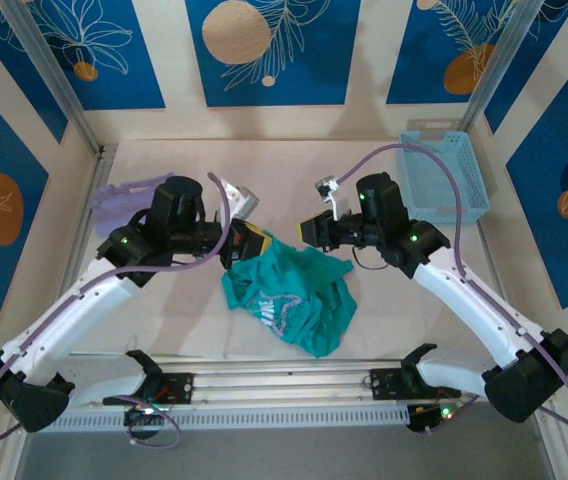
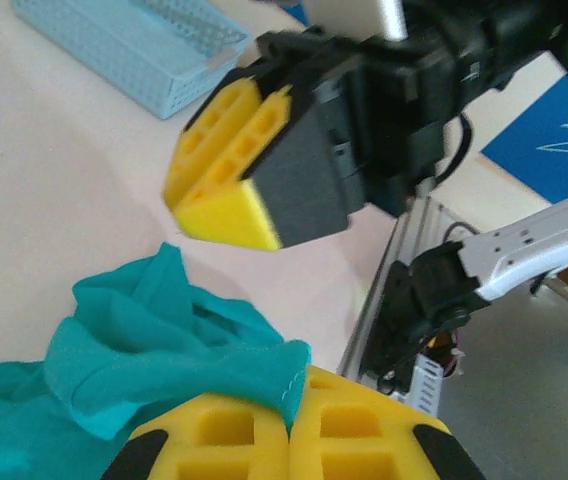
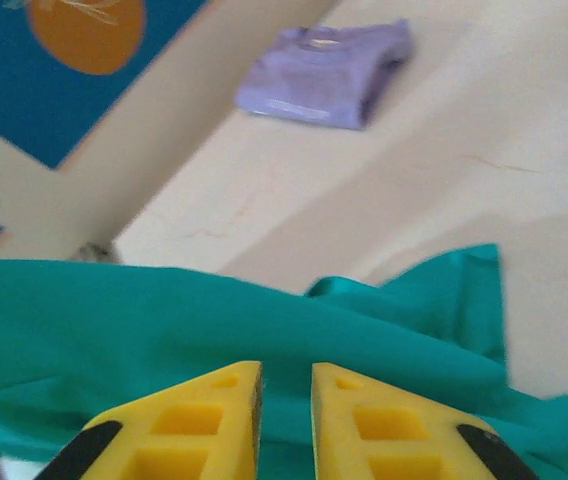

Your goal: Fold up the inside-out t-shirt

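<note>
Left gripper (image 2: 289, 425) is pinching a hem of the limp, light t-shirt (image 1: 289, 300); right gripper (image 3: 284, 390) is slightly parted, so I'd grab another hem.

We see our L gripper (image 2: 289, 400), fingers pressed tight, pinching the hem of the teal t-shirt (image 2: 134, 350) on the pale table (image 2: 44, 200); R gripper (image 2: 204, 175) hangs just beyond, blue basket (image 2: 134, 45) top left.
</note>
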Controlling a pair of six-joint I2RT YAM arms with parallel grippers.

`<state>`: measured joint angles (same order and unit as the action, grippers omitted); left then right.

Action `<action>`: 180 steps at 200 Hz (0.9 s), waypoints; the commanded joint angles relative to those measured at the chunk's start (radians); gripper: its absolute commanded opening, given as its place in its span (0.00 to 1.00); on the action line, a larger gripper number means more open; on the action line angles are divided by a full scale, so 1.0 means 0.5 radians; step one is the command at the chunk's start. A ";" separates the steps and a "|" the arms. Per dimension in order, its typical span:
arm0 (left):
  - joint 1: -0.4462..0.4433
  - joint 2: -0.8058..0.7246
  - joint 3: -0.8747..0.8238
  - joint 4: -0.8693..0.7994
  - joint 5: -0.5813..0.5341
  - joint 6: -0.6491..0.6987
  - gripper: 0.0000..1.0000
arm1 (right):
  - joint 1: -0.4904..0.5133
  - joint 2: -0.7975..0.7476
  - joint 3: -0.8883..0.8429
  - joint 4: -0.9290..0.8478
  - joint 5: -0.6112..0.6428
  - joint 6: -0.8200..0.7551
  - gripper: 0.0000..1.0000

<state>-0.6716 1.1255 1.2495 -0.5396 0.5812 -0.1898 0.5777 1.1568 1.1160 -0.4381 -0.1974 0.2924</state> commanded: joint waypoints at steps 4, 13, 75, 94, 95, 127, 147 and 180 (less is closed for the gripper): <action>0.033 -0.027 -0.022 0.146 0.236 -0.110 0.00 | 0.054 -0.079 0.048 -0.315 0.415 -0.159 0.26; 0.038 -0.022 -0.026 0.139 0.223 -0.114 0.00 | 0.091 -0.174 -0.009 -0.275 0.417 -0.224 0.27; 0.056 0.047 0.022 0.061 0.158 -0.150 0.00 | 0.493 -0.500 -0.379 0.241 0.067 -0.315 0.42; 0.055 0.044 0.023 0.061 0.161 -0.153 0.00 | 0.560 -0.396 -0.374 0.320 0.143 -0.321 0.45; 0.056 0.044 0.023 0.061 0.162 -0.154 0.00 | 0.561 -0.390 -0.373 0.323 0.143 -0.319 0.45; 0.055 0.023 0.031 0.025 0.139 -0.140 0.00 | 0.599 -0.253 -0.333 0.419 0.237 -0.303 0.45; 0.060 0.002 0.026 0.000 0.109 -0.122 0.00 | 0.583 -0.233 -0.324 0.400 0.363 -0.296 0.28; 0.082 -0.026 0.014 -0.010 0.025 -0.103 0.00 | 0.491 -0.294 -0.359 0.426 0.111 -0.291 0.00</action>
<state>-0.6521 1.1419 1.2438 -0.5285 0.6277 -0.2558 0.8555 1.0439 0.9451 -0.2581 -0.0662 0.1532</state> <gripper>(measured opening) 0.046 0.057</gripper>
